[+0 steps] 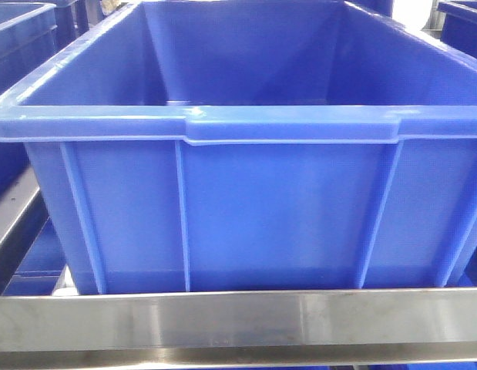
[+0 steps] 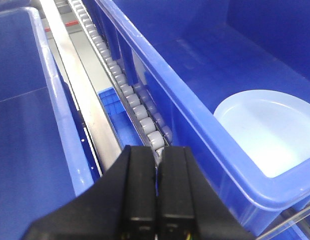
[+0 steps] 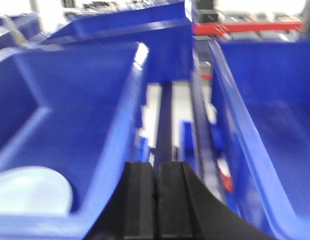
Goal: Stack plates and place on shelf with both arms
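Note:
A pale bluish-white plate [image 2: 275, 130] lies on the floor of a big blue bin [image 2: 195, 110], to the right of my left gripper [image 2: 158, 150]. That gripper is shut on nothing and hovers over the gap between two bins. The blurred right wrist view shows a plate [image 3: 29, 192] low in the bin [image 3: 79, 100] on the left. My right gripper [image 3: 156, 165] is shut and empty over the gap beside it. The shelf's steel front rail [image 1: 238, 320] runs under the bin [image 1: 246, 208] in the front view, where the bin wall hides any plates and no gripper shows.
Roller tracks [image 2: 129, 95] and a steel rail [image 2: 79, 85] run between the bins. Another blue bin [image 2: 24, 125] sits to the left, and one [image 3: 265, 115] to the right. More blue bins [image 1: 22, 38] stand behind.

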Robot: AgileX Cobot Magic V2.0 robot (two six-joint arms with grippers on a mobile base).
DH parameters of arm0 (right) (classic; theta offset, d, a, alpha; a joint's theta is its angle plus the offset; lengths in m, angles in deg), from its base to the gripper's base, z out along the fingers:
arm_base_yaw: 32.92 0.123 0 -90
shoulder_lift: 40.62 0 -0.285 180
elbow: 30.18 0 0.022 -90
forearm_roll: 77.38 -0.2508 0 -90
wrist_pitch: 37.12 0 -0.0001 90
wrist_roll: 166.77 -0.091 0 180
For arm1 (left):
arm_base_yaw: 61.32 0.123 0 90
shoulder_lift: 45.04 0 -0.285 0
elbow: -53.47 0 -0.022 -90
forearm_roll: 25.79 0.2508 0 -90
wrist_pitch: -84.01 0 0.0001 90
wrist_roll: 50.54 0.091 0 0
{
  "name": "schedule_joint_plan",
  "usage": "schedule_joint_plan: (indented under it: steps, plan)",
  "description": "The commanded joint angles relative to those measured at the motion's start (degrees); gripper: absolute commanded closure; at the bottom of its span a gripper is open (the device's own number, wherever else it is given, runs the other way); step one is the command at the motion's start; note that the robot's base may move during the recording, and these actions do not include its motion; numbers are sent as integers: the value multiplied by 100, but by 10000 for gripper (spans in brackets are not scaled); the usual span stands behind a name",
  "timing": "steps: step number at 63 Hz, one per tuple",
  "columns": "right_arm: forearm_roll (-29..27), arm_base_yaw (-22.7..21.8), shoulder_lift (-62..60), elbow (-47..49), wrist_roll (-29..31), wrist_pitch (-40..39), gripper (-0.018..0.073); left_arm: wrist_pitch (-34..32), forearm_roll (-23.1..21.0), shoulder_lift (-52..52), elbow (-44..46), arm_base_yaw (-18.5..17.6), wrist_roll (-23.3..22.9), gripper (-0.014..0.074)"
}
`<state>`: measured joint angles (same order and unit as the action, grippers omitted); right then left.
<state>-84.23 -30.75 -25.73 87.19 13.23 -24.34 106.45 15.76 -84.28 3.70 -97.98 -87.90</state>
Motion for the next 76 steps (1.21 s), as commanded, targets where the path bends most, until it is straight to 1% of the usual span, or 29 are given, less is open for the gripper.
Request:
schedule_joint_plan:
  steps: [1,12,18,22,28,76]
  plan:
    - [69,-127,-100,-211,0,-658,503,-363,104,-32,168,-29,-16,512]
    - [69,-131,-888,-1180,0,-985,503,-363,104,-32,168,-29,-16,512]
    - [82,-140,-893,-1532,0,-1278,503,-353,104,-46,168,-29,-16,512]
    - [107,-140,-899,-1535,0,-1116,503,-345,104,-58,168,-29,-16,512]
    - [192,-140,-899,-1535,0,-1167,503,-358,104,-58,168,-29,-16,512]
    - [192,-140,-893,-1535,0,-1099,503,-342,104,-58,168,-29,-16,512]
